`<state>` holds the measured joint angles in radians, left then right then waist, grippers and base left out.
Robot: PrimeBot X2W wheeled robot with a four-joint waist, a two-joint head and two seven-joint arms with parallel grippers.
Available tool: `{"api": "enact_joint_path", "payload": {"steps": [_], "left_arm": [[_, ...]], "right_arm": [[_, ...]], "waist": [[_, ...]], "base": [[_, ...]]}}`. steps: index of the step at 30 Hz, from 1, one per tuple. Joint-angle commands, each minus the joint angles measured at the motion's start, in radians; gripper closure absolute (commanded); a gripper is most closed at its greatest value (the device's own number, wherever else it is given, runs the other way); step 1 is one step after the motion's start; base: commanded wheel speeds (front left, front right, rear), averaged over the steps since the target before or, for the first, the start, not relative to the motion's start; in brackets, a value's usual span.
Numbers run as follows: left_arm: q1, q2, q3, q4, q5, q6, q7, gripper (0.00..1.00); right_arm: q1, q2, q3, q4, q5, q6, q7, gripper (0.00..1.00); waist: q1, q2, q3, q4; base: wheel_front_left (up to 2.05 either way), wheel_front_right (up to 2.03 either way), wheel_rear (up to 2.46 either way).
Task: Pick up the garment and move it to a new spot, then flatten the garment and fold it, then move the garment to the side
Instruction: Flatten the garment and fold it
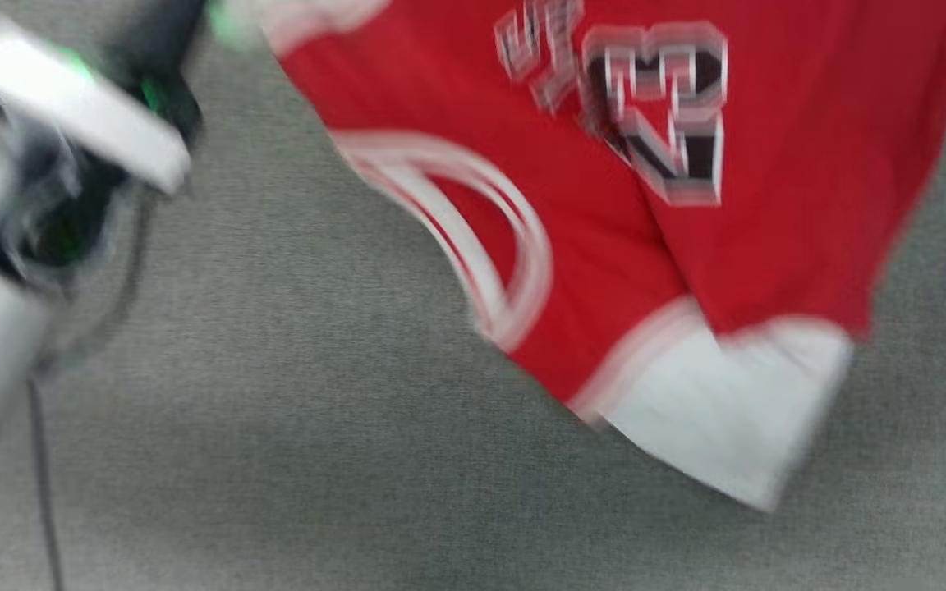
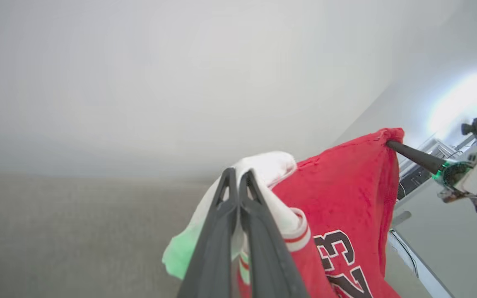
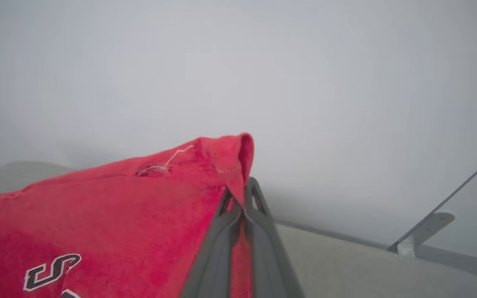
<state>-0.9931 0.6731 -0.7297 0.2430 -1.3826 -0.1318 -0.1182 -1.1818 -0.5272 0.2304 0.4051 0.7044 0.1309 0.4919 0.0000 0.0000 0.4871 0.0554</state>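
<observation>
The garment (image 1: 686,205), a red jersey with white sleeves and a black "23", hangs spread in the air over the grey floor; the head view is blurred. In the left wrist view my left gripper (image 2: 238,171) is shut on the garment's (image 2: 346,194) white sleeve. My right gripper (image 2: 389,143) pinches a red corner further off, so the cloth stretches between the two. Seen from the right wrist, the right gripper (image 3: 242,190) is shut on a fold of the garment's (image 3: 118,215) red edge.
Grey carpet (image 1: 276,427) lies below the hanging cloth. A pale, blurred arm (image 1: 71,107) with dark joints stands at the upper left, and a thin cable (image 1: 42,476) runs down below it. A pale wall fills the background. A grey metal bracket (image 3: 425,231) sits low right.
</observation>
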Motion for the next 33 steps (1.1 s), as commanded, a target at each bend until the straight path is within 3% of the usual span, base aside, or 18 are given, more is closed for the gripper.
{"api": "enact_joint_path", "payload": {"steps": [1, 5, 12, 18, 28, 33], "left_arm": [[-0.095, -0.02, 0.019, 0.052, -0.006, 0.003, 0.019, 1.0], [-0.33, -0.072, 0.07, 0.224, 0.009, 0.01, 0.035, 1.0], [-0.689, -0.136, 0.151, 0.461, 0.047, 0.013, -0.027, 1.0], [-0.814, -0.172, 0.17, 0.531, 0.031, 0.003, -0.055, 1.0], [-0.484, -0.119, 0.076, 0.305, -0.062, 0.001, -0.054, 1.0], [-0.155, -0.072, 0.017, 0.078, -0.133, 0.001, -0.09, 1.0]], "right_arm": [[-0.059, 0.017, -0.019, 0.042, -0.031, 0.0, -0.041, 1.0], [-0.213, 0.059, -0.072, 0.151, -0.113, 0.0, -0.16, 1.0], [-0.434, 0.112, -0.156, 0.318, -0.223, -0.001, -0.345, 1.0], [-0.504, 0.128, -0.157, 0.421, -0.245, -0.001, -0.416, 1.0], [-0.287, 0.092, 0.028, 0.384, -0.142, -0.001, -0.388, 1.0], [-0.044, 0.023, 0.126, 0.235, -0.028, 0.0, -0.357, 1.0]], "waist": [[0.0, 0.0, 0.034, -0.025], [0.0, 0.0, 0.081, -0.052], [0.0, 0.0, 0.137, -0.092], [0.0, 0.0, 0.139, -0.093], [0.0, 0.0, 0.116, -0.069], [0.0, 0.0, 0.076, -0.051]], "base": [[0.0, 0.0, 0.0], [0.0, 0.0, 0.0], [0.0, 0.0, 0.0], [0.0, 0.0, 0.0], [0.0, 0.0, 0.0], [0.0, 0.0, 0.0]]}}
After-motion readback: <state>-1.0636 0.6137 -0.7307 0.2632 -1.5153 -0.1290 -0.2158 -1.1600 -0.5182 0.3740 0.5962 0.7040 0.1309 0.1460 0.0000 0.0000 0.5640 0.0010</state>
